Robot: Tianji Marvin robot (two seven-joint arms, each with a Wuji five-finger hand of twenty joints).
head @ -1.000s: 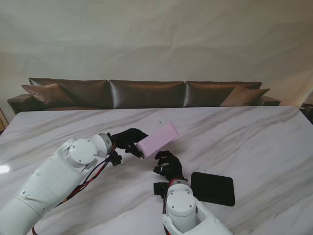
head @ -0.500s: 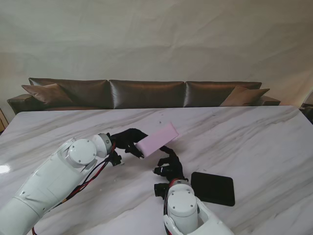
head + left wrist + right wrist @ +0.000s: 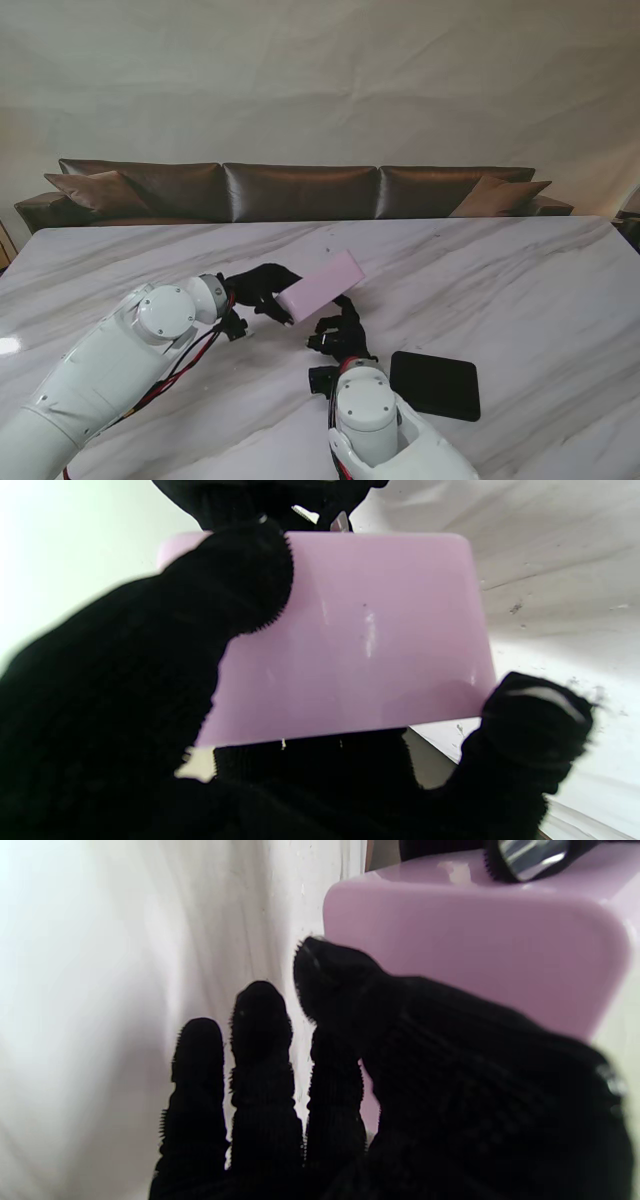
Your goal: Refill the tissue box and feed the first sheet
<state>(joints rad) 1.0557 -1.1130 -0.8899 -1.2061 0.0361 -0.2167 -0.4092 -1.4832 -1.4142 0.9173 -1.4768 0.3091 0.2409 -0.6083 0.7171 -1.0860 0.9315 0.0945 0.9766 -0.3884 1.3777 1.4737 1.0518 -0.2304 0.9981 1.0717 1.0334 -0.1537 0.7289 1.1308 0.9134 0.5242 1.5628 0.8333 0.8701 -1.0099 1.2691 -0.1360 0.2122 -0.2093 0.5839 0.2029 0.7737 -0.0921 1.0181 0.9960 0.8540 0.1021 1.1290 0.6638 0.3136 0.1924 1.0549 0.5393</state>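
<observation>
My black-gloved left hand (image 3: 259, 288) holds a pink tissue box (image 3: 322, 284) by its left end, lifted and tilted over the marble table (image 3: 520, 280). In the left wrist view the box (image 3: 360, 635) fills the middle, with a thumb and fingers (image 3: 530, 725) clamped on its sides. My right hand (image 3: 340, 335) is just nearer to me than the box, fingers spread, reaching up to its underside. The right wrist view shows its fingers (image 3: 260, 1060) beside the box's rounded end (image 3: 475, 945); whether they touch it I cannot tell. No tissues are visible.
A flat black square piece (image 3: 434, 384) lies on the table to the right of my right arm. A brown sofa (image 3: 300, 190) runs along the table's far edge, with a pale curtain behind it.
My right hand has crept away from me toward the box's underside. The left hand and the box have hardly moved.
</observation>
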